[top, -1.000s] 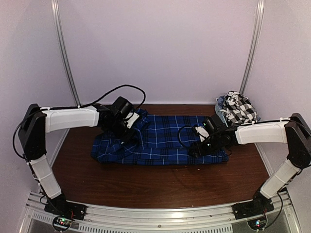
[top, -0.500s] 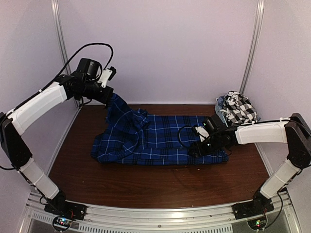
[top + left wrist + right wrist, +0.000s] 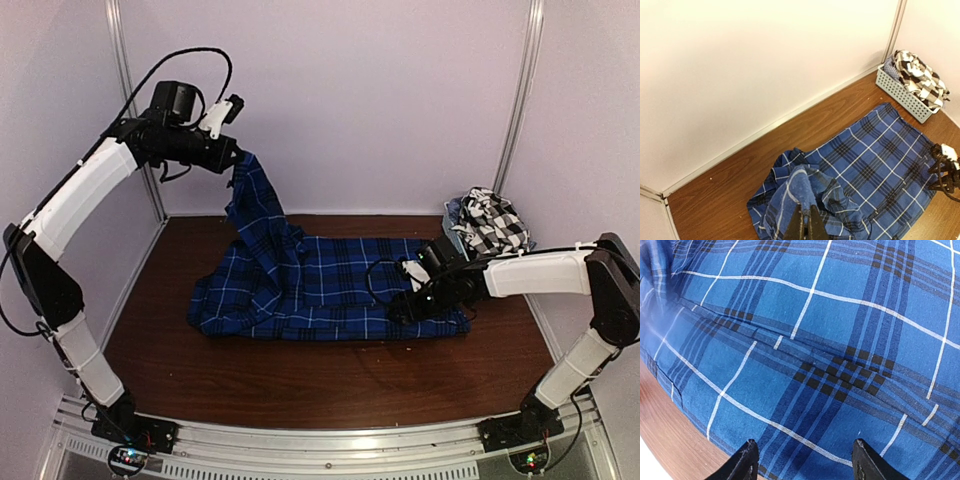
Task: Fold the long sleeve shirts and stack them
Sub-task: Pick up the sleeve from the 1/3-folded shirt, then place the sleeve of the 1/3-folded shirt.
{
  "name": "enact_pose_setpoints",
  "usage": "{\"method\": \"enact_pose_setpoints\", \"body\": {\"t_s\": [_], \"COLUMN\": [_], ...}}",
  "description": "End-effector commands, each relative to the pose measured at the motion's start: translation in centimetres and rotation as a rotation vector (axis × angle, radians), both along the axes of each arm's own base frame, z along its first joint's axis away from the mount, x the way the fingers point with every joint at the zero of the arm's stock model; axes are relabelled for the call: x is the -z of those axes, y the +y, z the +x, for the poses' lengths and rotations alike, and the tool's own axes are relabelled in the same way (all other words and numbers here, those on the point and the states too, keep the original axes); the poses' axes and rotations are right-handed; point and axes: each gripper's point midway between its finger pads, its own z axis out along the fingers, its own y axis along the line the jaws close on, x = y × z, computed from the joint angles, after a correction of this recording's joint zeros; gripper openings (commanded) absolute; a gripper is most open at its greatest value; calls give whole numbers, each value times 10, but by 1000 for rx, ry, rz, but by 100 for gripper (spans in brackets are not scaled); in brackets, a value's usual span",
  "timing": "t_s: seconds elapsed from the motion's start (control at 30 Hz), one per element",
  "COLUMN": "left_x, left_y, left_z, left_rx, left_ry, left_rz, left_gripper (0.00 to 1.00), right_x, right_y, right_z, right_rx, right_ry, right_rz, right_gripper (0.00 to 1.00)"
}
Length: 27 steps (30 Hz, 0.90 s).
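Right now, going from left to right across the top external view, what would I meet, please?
Left gripper, right gripper, black-and-white check shirt; the blue plaid shirt spans both grippers, so unplaced.

Dark wood-grain desk. Small grey slotted basket at far right corner, close against white wall. Metal uprights at rear corners. Aluminium rail along near edge.

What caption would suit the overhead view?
Left claw holds up one end of the royal-blue plaid cloth shirt; open right claw sits low over the other.
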Motion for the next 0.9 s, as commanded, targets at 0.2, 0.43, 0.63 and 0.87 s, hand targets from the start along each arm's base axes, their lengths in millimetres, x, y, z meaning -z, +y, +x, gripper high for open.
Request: {"method": "enact_pose_setpoints", "body": {"t_s": [0.2,0.43,0.63,0.87], "left_x": [-37,-9,28,73], "left_y": [-25,-36,-62,-98], "left_z": [2,-13,-34,-30], "left_rx": [193,296,431,446], "left_ry": [-4,97,213,310], "left_rz": [-85,-118,-180,-223], "left_gripper": [0,0,0,0], "right_x": [6,-10,-46,-46], "right_y": [-4,4,23,19], "right_z": [0,3,9,10], "right_rx": [8,1,-42,-13], "right_ry": [-5,-42,-109,-111], "right_rz": [-35,25,144,137], "right_gripper": [65,66,67,66]}}
